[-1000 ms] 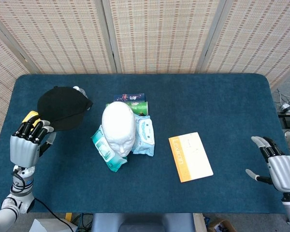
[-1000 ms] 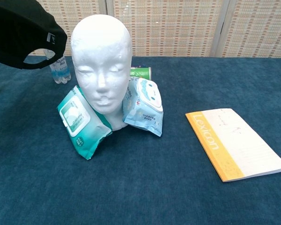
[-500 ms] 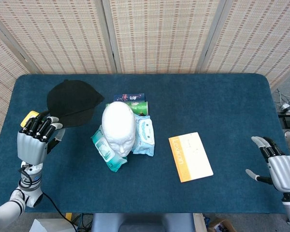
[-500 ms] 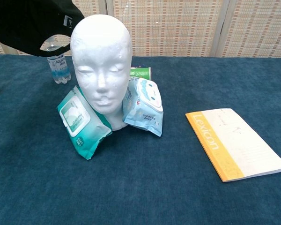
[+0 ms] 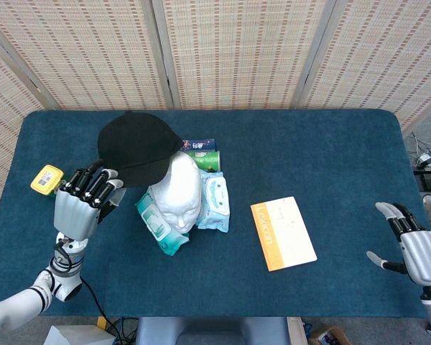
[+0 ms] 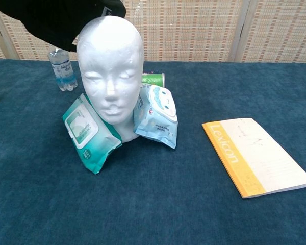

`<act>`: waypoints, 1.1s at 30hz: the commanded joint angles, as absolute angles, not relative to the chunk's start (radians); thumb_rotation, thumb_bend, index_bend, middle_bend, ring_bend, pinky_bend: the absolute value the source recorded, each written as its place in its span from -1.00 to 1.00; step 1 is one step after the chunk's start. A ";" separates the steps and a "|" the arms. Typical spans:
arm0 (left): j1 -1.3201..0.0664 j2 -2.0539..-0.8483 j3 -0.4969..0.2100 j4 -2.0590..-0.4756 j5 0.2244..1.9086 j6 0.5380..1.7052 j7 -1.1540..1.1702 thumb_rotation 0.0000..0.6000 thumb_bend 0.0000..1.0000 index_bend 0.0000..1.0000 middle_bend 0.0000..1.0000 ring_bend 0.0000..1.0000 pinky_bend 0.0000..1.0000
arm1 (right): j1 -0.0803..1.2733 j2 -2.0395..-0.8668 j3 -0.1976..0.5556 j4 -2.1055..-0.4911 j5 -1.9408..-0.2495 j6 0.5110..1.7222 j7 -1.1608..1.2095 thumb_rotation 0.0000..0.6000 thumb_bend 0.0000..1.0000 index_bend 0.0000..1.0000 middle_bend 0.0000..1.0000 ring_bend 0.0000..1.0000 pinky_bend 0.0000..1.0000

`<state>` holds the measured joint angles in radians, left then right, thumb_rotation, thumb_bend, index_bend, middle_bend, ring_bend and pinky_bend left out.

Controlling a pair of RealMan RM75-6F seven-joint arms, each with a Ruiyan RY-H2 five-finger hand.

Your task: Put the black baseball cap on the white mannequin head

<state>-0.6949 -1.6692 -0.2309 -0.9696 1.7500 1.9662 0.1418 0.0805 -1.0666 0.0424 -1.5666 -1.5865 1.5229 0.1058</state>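
1. Blue-clothed table fills my frame, wicker screens behind.
2. My black baseball cap has travelled right from the left edge; it now overlaps the white mannequin head at centre-left.
3. Left hand grasps it; right hand hangs released, lower right.

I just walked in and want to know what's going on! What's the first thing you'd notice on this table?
The white mannequin head near the middle of the blue table catches the eye first, propped between two wet-wipe packs. Right by its top hangs the black baseball cap, held up by the left hand. Off to the right lies an orange and white notebook.
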 commanded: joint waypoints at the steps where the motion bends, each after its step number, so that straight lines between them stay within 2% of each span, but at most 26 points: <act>1: -0.708 -1.674 -0.229 -1.003 1.769 1.954 0.168 1.00 -0.15 0.70 0.09 -0.32 0.18 | 0.080 -1.065 0.043 -1.565 -1.587 1.525 0.111 1.00 -1.00 -0.93 -0.64 -0.75 -0.09; 19: -0.716 -1.716 -0.182 -1.118 1.913 1.964 0.289 1.00 -0.15 0.71 0.10 -0.31 0.18 | 0.077 -1.061 0.043 -1.560 -1.590 1.532 0.127 1.00 -1.00 -0.93 -0.64 -0.75 -0.09; 33: -0.715 -1.790 -0.152 -1.082 1.959 1.913 0.330 1.00 -0.15 0.71 0.10 -0.31 0.18 | 0.076 -1.058 0.044 -1.559 -1.589 1.534 0.135 1.00 -1.00 -0.93 -0.64 -0.75 -0.09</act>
